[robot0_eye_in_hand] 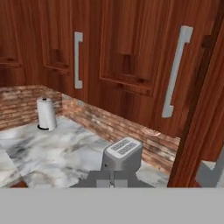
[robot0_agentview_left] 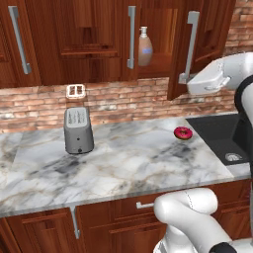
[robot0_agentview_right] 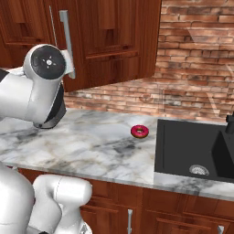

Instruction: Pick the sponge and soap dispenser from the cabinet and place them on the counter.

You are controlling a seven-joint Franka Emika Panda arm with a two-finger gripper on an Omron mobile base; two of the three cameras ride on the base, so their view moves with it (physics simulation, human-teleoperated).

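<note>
Inside the dark reddish-brown wooden wall cabinet point(robot0_agentview_left: 163, 29), door ajar, tan-brown pump-top soap dispenser point(robot0_agentview_left: 145, 48) unmoved, white-and-grey marble bench point(robot0_agentview_left: 128, 158) without either item, tool clenched empty.

No legible text, label, brand, number or sign on any surface. The soap dispenser point(robot0_agentview_left: 145, 47) inside the open cabinet point(robot0_agentview_left: 99, 39) has a blue label with no readable marking. The toaster point(robot0_agentview_left: 78, 130) on the counter point(robot0_agentview_left: 128, 163) below the cabinet carries no readable lettering either.
</note>
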